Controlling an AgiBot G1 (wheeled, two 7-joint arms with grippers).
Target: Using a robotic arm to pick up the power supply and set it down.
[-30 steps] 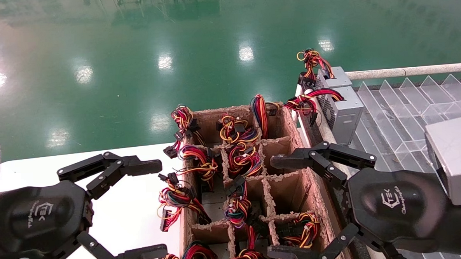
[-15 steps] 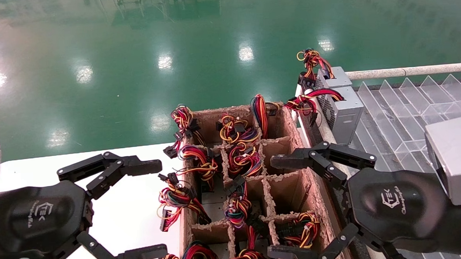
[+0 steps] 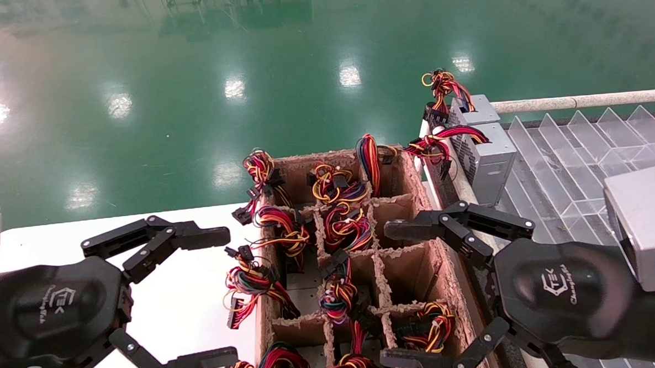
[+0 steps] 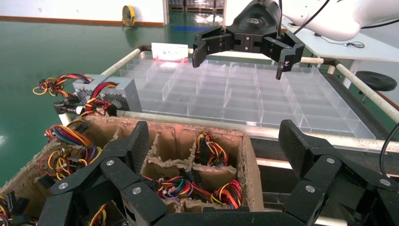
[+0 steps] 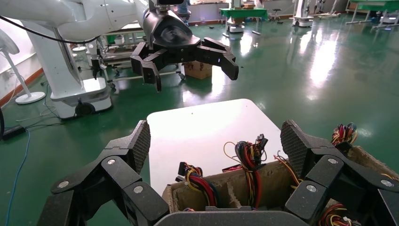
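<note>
power supply (image 3: 486, 157) on clear divider tray (image 3: 580, 156), glossy green floor (image 3: 190, 74)

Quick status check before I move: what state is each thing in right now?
Left gripper: open, holds nothing, over the white table beside the box.
Right gripper: open, holds nothing, over the box's right side.
Cardboard box: open-topped, most cells hold wire bundles, some look empty.
Power supply: upright at the clear tray's far-left corner, wires hanging out, not gripped.
Second grey box: just behind it, not gripped.
</note>
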